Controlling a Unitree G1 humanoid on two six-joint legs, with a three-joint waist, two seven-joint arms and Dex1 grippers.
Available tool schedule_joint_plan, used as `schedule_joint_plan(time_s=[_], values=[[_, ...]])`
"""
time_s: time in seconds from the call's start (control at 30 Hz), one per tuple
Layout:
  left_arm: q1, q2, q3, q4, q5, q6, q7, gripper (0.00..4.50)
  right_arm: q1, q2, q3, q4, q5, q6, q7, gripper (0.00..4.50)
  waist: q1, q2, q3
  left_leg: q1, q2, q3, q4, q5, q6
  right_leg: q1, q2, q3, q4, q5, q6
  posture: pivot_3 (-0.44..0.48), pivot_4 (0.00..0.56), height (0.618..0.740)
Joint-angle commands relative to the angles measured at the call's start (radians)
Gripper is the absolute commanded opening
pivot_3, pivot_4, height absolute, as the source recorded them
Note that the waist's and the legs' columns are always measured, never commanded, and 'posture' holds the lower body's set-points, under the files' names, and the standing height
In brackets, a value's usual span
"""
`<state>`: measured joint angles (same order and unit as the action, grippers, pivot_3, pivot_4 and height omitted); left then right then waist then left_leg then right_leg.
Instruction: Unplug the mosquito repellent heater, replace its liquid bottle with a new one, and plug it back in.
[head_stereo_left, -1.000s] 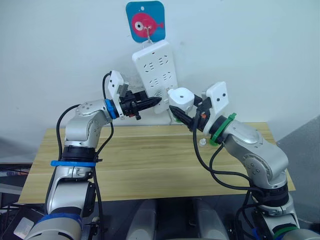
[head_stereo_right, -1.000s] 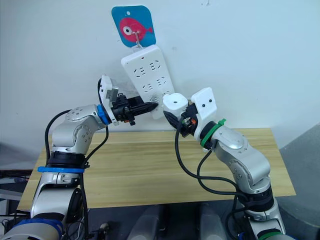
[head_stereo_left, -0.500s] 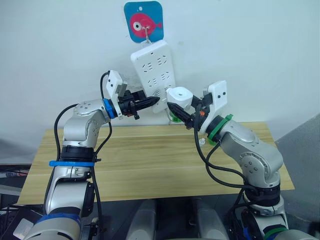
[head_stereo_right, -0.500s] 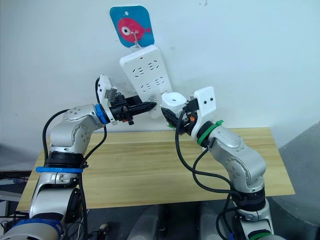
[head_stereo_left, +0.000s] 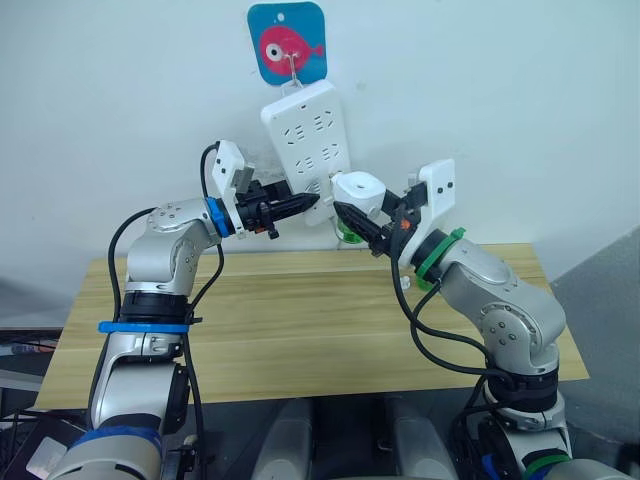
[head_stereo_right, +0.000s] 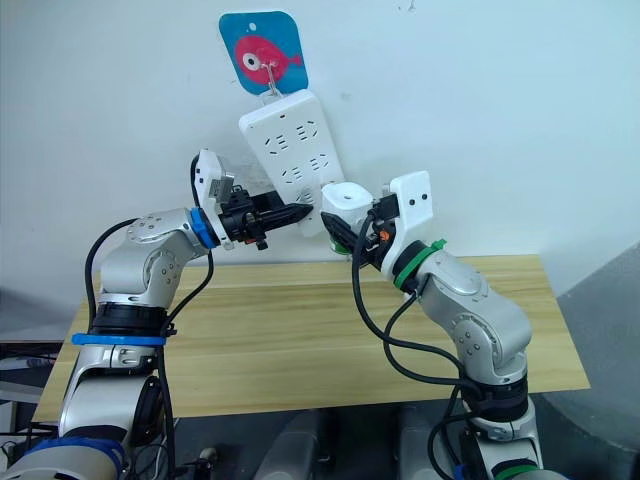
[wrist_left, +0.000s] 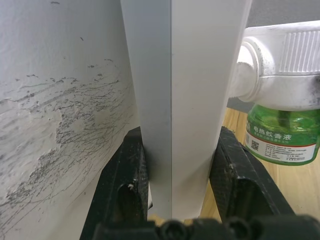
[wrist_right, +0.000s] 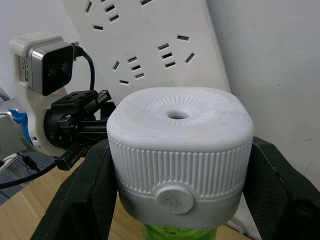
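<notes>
lab test bench | wooden table (head_stereo_left: 300, 330) | scuffed white wall (head_stereo_left: 520, 90)

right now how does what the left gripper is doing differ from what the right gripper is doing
The left gripper clamps the lower edge of the white power strip hanging on the wall; the right gripper holds the mosquito repellent heater. The left grips something thin and flat, its jaws about a third open; the right spans a rounded body with a green liquid bottle underneath, jaws wide. The left points towards the right, the right up towards the strip. Both are shut on white plastic.
</notes>
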<state>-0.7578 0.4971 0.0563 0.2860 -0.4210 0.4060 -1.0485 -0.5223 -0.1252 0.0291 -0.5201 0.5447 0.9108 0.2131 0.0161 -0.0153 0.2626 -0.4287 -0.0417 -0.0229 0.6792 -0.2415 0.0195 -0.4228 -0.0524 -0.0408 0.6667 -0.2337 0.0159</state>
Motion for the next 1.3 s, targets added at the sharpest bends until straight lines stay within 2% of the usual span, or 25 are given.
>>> schedule_joint_plan(time_s=[0.03,0.33,0.8,1.3], values=[[0.004,-0.015,-0.011,-0.027,-0.011,0.001,-0.011,1.36,-0.036,0.005,0.014,-0.031,0.006,-0.016,-0.001,3.05,0.000,0.000,0.000,0.000,0.000,0.000,0.000,0.000,0.000,0.000,0.000,0.000,0.000,0.000,0.000,0.084,0.223,0.740],[0.012,-0.012,-0.010,-0.039,-0.012,0.004,-0.010,1.36,-0.020,-0.063,0.072,-0.026,-0.054,-0.009,0.011,3.05,0.001,0.000,0.000,0.000,0.000,0.000,0.000,0.000,0.000,0.000,0.000,0.000,0.000,0.000,0.000,0.088,0.220,0.740],[0.015,-0.009,-0.011,-0.041,-0.011,0.005,-0.011,1.36,0.022,-0.105,0.046,-0.076,-0.020,0.026,0.021,3.05,0.004,0.000,0.000,0.000,0.000,0.000,-0.001,0.000,0.000,0.000,0.000,0.000,-0.001,0.000,0.000,0.087,0.218,0.740],[0.017,-0.008,-0.009,-0.040,-0.010,0.003,-0.011,1.36,0.001,-0.077,0.007,-0.071,-0.017,0.014,0.002,3.05,0.003,0.000,0.000,0.000,0.000,0.000,-0.001,0.000,0.000,0.000,0.000,0.000,-0.002,0.000,0.000,0.084,0.228,0.740]])
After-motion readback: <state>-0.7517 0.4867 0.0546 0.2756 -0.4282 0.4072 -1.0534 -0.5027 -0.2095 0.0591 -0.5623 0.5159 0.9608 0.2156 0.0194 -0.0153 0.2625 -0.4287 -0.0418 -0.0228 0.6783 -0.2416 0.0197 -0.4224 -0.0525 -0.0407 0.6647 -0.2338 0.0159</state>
